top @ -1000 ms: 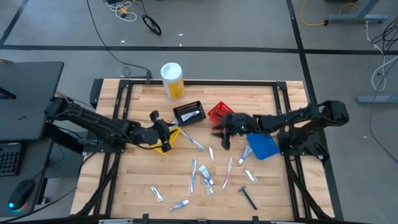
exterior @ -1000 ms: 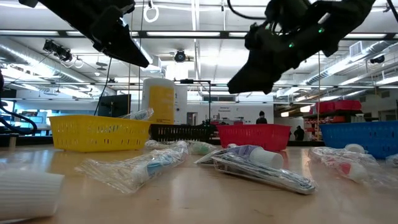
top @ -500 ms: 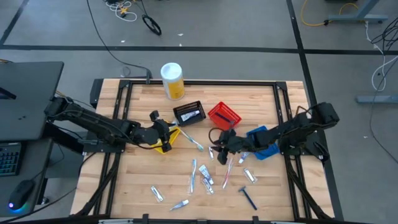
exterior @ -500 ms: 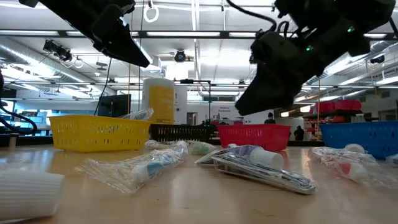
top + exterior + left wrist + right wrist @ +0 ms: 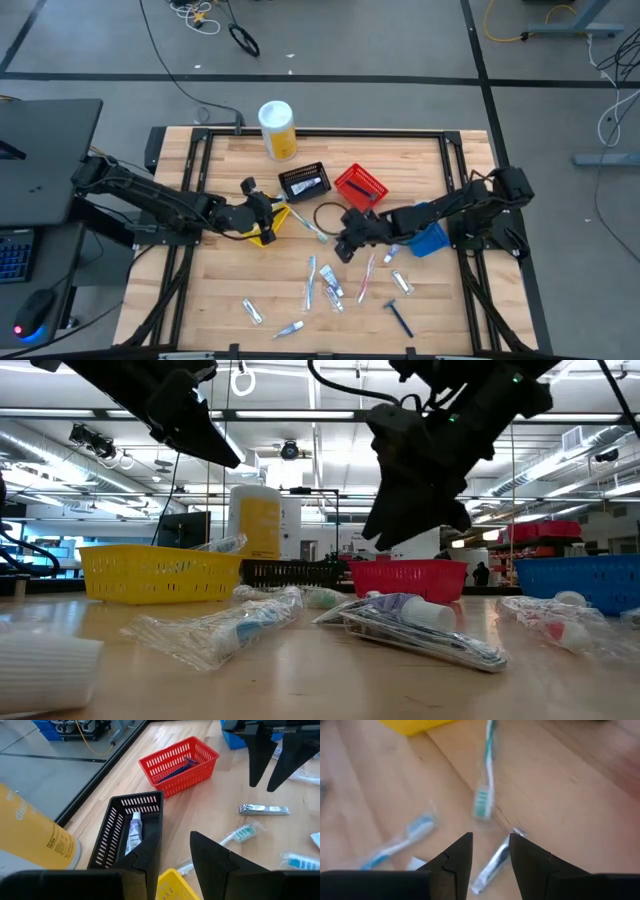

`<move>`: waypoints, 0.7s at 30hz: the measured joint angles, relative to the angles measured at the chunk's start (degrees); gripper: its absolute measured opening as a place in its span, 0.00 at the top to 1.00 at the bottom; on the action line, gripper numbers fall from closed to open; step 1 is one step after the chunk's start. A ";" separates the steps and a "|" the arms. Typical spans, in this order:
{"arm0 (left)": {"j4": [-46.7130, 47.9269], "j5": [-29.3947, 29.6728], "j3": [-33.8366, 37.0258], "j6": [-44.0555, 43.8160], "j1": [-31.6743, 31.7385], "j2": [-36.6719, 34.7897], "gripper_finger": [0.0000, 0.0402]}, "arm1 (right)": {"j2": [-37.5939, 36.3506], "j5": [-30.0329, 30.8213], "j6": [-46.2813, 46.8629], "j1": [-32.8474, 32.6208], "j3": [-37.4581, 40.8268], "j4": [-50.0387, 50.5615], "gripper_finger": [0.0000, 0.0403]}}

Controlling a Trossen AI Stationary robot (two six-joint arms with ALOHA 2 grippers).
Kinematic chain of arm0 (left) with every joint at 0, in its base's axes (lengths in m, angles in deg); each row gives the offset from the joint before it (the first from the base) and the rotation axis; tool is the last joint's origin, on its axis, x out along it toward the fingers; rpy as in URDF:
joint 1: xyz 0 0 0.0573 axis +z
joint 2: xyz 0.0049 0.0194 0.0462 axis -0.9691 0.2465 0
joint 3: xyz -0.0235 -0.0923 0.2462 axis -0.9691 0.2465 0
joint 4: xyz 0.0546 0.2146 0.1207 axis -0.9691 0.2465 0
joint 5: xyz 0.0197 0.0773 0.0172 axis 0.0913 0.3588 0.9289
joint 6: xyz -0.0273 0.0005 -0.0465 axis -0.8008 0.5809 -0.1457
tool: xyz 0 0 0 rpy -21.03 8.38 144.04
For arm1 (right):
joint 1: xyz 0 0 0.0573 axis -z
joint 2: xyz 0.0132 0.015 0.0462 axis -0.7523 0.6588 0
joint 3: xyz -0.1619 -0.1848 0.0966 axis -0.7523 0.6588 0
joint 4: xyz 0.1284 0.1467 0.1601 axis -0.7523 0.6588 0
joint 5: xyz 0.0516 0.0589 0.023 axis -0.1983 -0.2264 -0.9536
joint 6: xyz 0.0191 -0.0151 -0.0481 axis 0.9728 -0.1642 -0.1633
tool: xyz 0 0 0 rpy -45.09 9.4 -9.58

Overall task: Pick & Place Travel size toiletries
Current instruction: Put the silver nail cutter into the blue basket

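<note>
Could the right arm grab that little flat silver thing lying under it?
Probably yes: the right tool hangs open above the small flat silver metal piece, nothing lies between, and the green-bristled toothbrush lies apart.

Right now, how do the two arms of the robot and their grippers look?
Both arms are black, built of jointed segments. The left gripper and right gripper each end in two flat, dark, tapering fingers. A thin black cable loops beside the right arm's wrist, and small green lights glow on that arm.
</note>
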 joint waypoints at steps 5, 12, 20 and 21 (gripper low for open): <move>0.29 -0.04 -0.02 -0.05 0.00 0.00 0.72 | 4.87 1.89 4.68 -0.15 -0.13 -0.97 0.66; 0.42 -0.16 -0.01 -0.15 0.00 0.00 0.72 | 9.95 4.02 7.47 -0.03 -0.13 -2.85 0.66; 0.47 -0.18 -0.01 -0.06 0.00 0.00 0.72 | 10.10 4.94 3.67 0.47 -0.18 -1.76 0.67; 0.46 -0.18 -0.01 -0.06 0.00 0.00 0.72 | 10.07 4.95 3.47 0.47 -0.19 -0.99 0.68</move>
